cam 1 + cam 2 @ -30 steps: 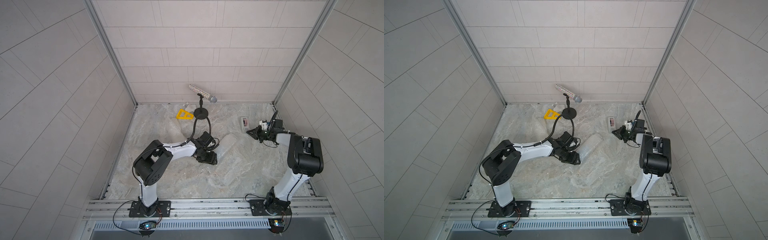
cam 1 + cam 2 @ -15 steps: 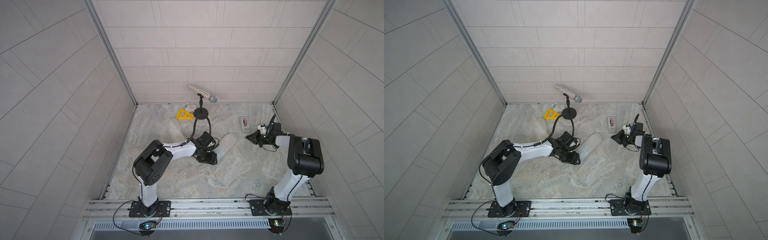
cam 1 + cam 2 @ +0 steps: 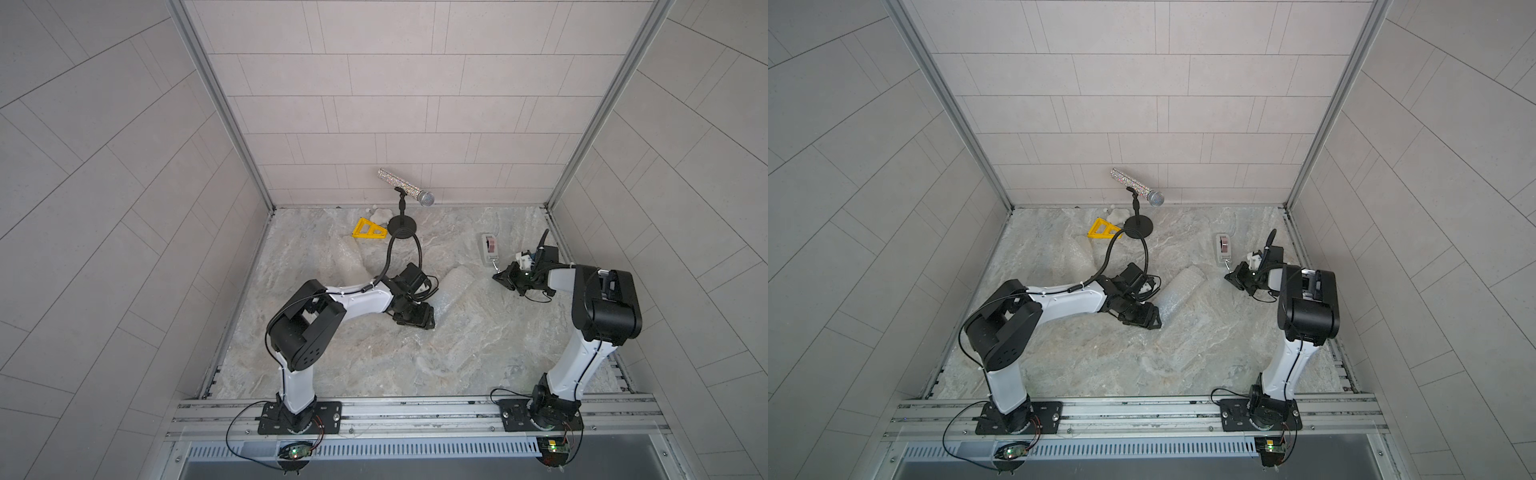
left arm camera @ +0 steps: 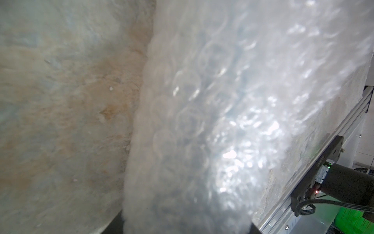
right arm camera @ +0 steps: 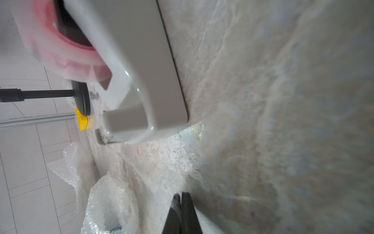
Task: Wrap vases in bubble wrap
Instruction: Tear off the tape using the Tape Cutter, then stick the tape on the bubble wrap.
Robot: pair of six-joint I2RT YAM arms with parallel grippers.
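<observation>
Clamping the bubble-wrapped roll [image 3: 455, 291] at its near end with the left gripper [image 3: 415, 321]: jaws standing apart, one on each flank, pressing into the wrap. Lying flat on the marble-patterned tabletop [image 3: 374, 365], near its middle, and pointing diagonally toward the far right corner. Showing the same pose for the roll [image 3: 1180, 293] and left gripper [image 3: 1144, 319] in both top views.

Filling most of the left wrist view with the roll [image 4: 202, 121]: translucent, crinkly sheet, covered in round air cells, catching bright glints and letting a pale bluish tint through from inside. Showing the far open end of the roll [image 5: 109, 202] in the right wrist view, with a thin blue edge inside the mouth. Not resolving the vase shape itself.

Locating the second bubble-wrap bundle [image 3: 349, 266] left of the roll and farther back, just behind the left forearm: crumpled, whitish, contents not discernible.

Holding the right gripper [image 3: 500, 277] low over the tabletop, well apart from the roll and just beside the cutter end of the grey tape dispenser [image 3: 489, 248] with its pink tape reel [image 5: 60, 54]. Pressing the fingers [image 5: 189, 214] flat together; not resolving whether a tape strip is pinched between them.

Noting the glittery microphone [image 3: 405, 187] on its black stand at the back wall, with a yellow triangular piece [image 3: 368, 229] just beside the stand base.
</observation>
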